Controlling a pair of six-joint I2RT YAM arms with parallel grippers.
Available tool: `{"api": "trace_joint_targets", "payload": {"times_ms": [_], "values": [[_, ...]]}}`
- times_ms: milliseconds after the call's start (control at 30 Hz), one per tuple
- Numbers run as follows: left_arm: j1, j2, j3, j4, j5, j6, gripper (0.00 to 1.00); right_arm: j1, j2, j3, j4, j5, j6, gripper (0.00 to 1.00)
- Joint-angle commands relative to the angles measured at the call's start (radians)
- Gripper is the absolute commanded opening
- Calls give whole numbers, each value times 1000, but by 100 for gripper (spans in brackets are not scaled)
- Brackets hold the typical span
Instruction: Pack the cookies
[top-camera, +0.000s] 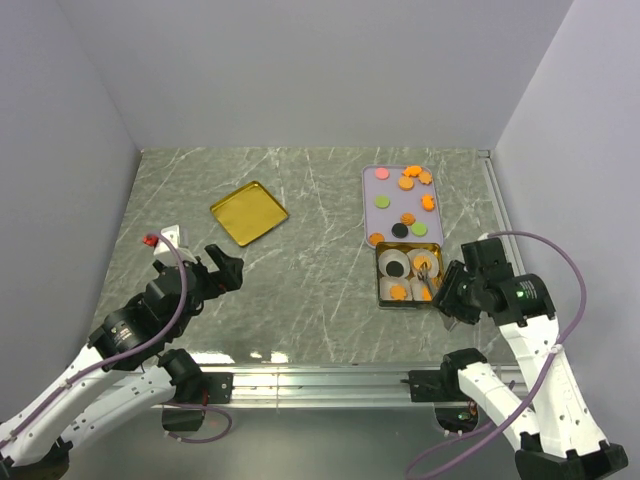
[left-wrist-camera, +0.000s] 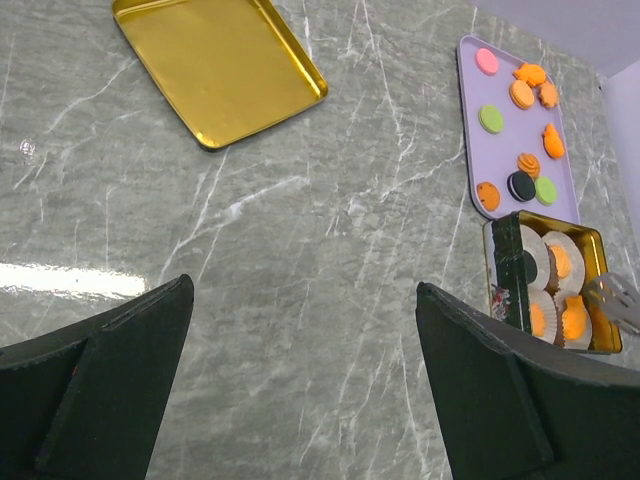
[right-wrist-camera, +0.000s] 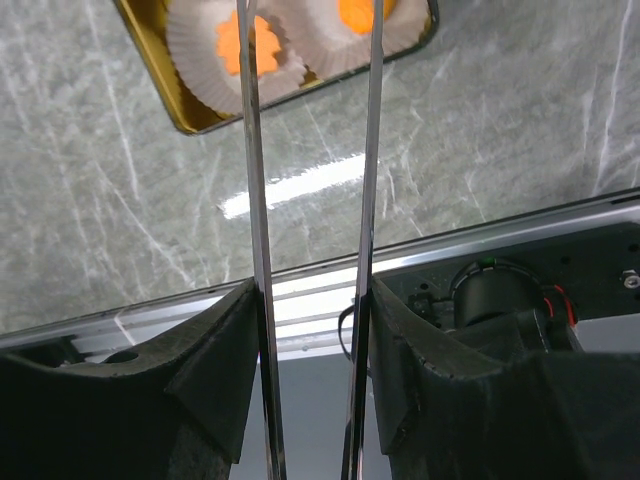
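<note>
Several cookies, mostly orange (top-camera: 406, 182) with a pink, green and black one (top-camera: 400, 229), lie on a lilac tray (top-camera: 368, 215). They also show in the left wrist view (left-wrist-camera: 522, 94). A gold tin (top-camera: 381, 282) in front of the tray holds white paper cups, three with orange cookies (top-camera: 398, 292) and one with a black cookie (top-camera: 393, 264). My right gripper (top-camera: 450, 290) is shut on metal tongs (right-wrist-camera: 252, 150), whose tips reach over the tin's right cups (right-wrist-camera: 245, 50). My left gripper (top-camera: 222, 268) is open and empty over bare table at the left (left-wrist-camera: 305, 290).
The gold lid (top-camera: 249, 212) lies upside down on the marble table, back left of centre. A small red and white piece is part of my left arm. A metal rail (top-camera: 320, 378) runs along the table's near edge.
</note>
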Motion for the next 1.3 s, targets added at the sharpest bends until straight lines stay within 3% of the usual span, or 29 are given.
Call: {"api": "trace_joint_targets", "payload": {"times_ms": [0,367,533,733,967,1267], "values": [[-7,-11,43,-7,-23,-14,99,-4,28,78,21,1,-19,51],[-14,-16,40,-4,-26,-16,99,5,210,183,169,-97,-33,51],[-17,-16,38,1,-17,-10,99,95,327,264,234,-82,14,51],[-23,-17,35,2,-22,-11,99,264,531,387,320,-43,77,50],[-27,-8,37,-4,-22,-13,99,299,846,538,441,-26,97,48],[-50,-3,31,2,-28,-10,99,338,1160,798,414,30,60,48]]}}
